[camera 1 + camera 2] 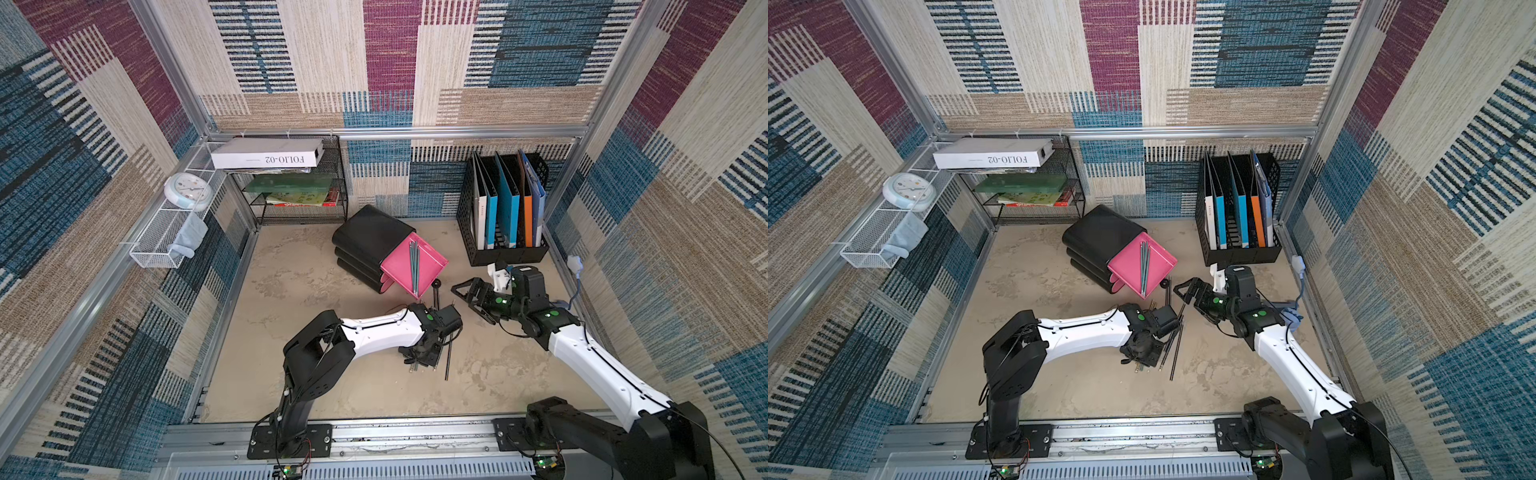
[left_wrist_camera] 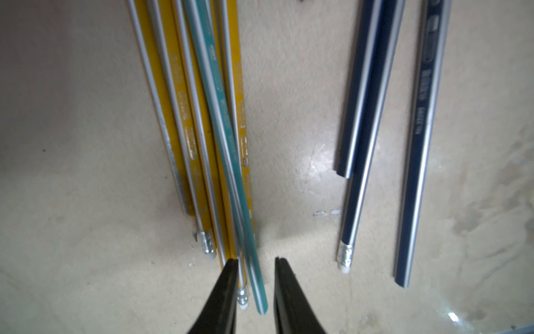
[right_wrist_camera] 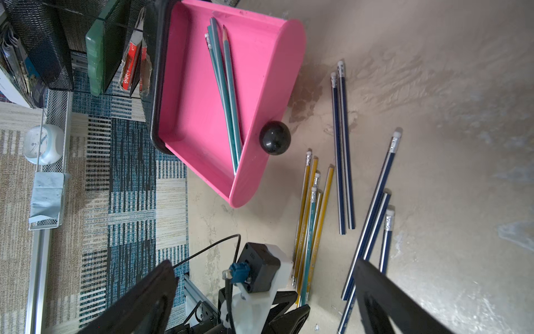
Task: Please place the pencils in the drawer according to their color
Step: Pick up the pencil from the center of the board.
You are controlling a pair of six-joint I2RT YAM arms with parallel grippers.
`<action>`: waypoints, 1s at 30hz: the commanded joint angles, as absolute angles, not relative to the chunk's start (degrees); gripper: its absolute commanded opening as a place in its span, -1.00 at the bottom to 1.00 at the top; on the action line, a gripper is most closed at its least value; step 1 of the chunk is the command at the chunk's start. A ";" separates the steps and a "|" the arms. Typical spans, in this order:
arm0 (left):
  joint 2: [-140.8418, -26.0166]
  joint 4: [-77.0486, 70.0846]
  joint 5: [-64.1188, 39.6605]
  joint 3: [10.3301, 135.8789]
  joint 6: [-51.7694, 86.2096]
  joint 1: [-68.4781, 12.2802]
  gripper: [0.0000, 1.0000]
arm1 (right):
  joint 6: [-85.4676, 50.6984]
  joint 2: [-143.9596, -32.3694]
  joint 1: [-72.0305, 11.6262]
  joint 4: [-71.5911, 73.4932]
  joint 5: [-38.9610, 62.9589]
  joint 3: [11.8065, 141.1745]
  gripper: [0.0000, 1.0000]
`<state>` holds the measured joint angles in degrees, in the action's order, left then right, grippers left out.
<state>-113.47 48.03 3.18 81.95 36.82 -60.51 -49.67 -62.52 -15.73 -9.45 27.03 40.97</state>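
The pink drawer (image 1: 432, 272) (image 1: 1125, 266) (image 3: 196, 101) stands pulled out of a black drawer unit (image 1: 370, 237), with three teal pencils (image 1: 414, 266) (image 3: 225, 86) lying in it. Loose on the floor are several yellow pencils (image 2: 185, 115) (image 3: 303, 217) with one teal pencil (image 2: 222, 115) across them, and several navy pencils (image 2: 361, 115) (image 3: 342, 144) beside them. My left gripper (image 2: 256, 260) (image 1: 419, 361) is low over the yellow bundle, narrowly open, its jaws straddling the teal pencil's end and a yellow eraser end. My right gripper (image 3: 265, 269) (image 1: 465, 297) is wide open and holds nothing, beside the drawer front.
A black knob (image 3: 274, 137) sticks out of the drawer front. A black file rack with folders (image 1: 503, 208) stands at the back right. A mesh shelf with books (image 1: 291, 183) and a white box (image 1: 266, 153) is at the back left. A clock (image 1: 187, 191) sits on the wall basket.
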 commanded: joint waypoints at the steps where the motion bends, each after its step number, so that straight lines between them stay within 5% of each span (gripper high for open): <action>1: -114.29 49.97 2.89 82.81 36.13 -60.42 -0.48 | -48.96 -62.63 -15.73 -8.26 26.54 41.69 0.98; 30: -113.83 51.98 3.70 83.96 36.69 -59.81 -1.00 | -48.50 -62.63 -15.73 -8.44 26.24 42.85 0.98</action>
